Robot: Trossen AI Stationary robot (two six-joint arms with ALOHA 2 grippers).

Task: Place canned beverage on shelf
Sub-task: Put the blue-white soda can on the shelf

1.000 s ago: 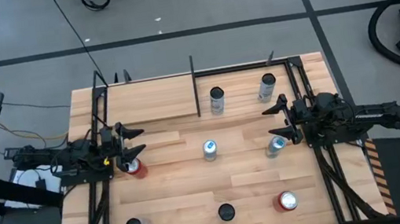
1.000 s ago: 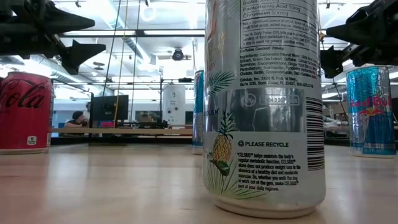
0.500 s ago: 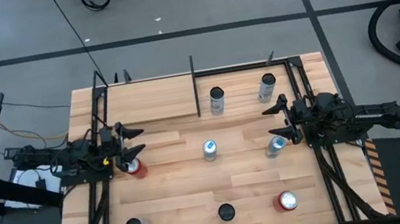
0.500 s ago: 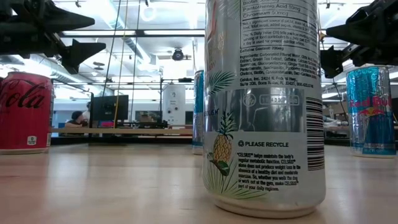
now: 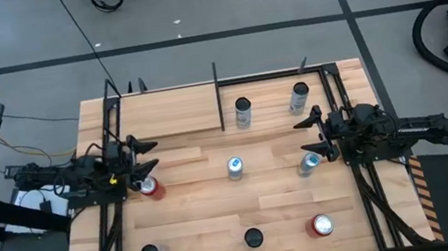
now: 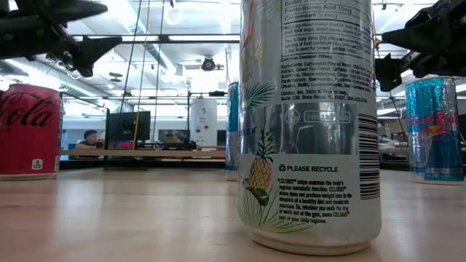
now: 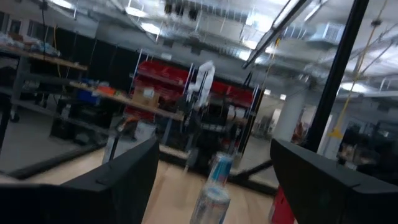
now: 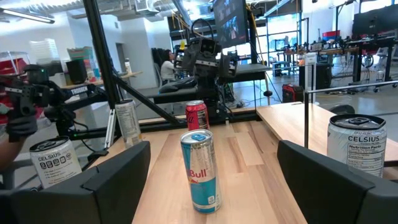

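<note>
Jaws of the left gripper (image 5: 147,156) gape empty above the red can (image 5: 152,188); the right gripper (image 5: 311,134), wider open and empty, hangs beside the blue can (image 5: 308,164). Closing off-centre could topple either can short of the shelf (image 5: 171,113).

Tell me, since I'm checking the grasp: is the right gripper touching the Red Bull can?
Apart. The right wrist view shows the Red Bull can standing free ahead of the right gripper, its open jaws clear on both sides.

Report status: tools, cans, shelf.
Left tool open above red can. Right tool open by blue can. No cans on shelf. Nothing blocking.
</note>
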